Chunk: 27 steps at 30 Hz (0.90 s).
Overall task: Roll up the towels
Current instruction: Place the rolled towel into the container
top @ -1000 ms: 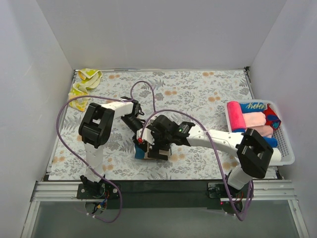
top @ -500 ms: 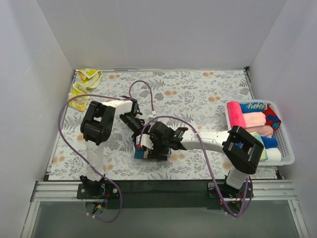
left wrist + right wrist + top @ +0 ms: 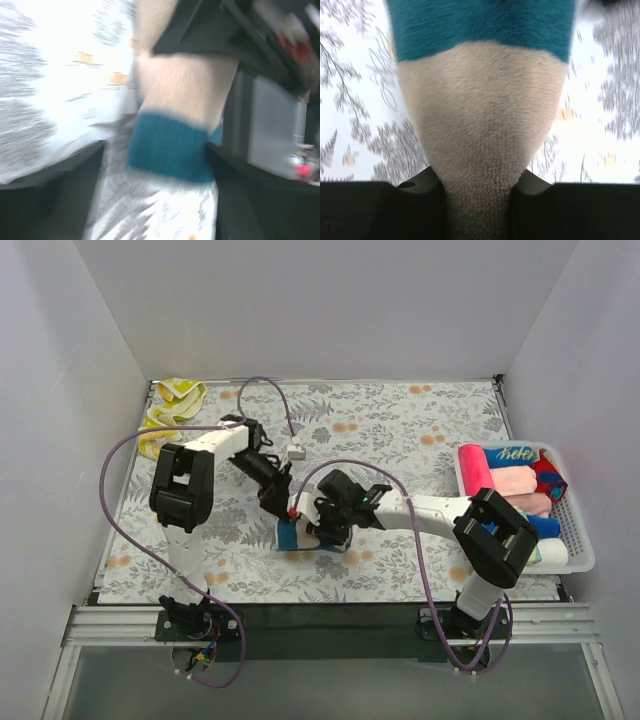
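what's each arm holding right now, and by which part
The right gripper pinches the tan-and-blue towel by its beige end. The left gripper looks open beside the towel, holding nothing.
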Available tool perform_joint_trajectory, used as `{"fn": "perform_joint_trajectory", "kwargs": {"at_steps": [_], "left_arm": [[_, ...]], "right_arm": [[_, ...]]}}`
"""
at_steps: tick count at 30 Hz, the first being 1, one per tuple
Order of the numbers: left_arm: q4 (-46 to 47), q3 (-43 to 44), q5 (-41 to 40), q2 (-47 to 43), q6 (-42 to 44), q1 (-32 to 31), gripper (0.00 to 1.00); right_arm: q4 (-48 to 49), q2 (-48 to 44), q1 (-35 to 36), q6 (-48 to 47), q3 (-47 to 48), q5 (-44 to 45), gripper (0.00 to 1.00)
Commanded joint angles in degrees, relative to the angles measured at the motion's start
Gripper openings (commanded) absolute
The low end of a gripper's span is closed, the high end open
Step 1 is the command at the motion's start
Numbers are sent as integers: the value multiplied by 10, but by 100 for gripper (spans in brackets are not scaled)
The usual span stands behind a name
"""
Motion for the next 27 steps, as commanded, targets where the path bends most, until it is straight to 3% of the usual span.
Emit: {"fn": "perform_joint_trajectory", "kwargs": {"at_steps": [1, 8, 13, 21, 27], "left_arm": [[81, 74, -11, -85, -64, 55, 93], [208, 114, -52, -172, -195, 76, 98], [230, 132, -55, -174, -238, 76, 98], [221, 193, -39, -151, -256, 76, 98], [197, 250, -35, -124, -269, 75, 98]], "right_arm": [[-97, -38, -61, 35, 22, -96, 1], [-164, -88, -176, 82, 91, -207, 1], [-199, -112, -242, 81, 128, -209, 1], [-226, -167, -440, 112, 168, -93, 1], [-289, -266, -599, 66, 142, -24, 1]]}}
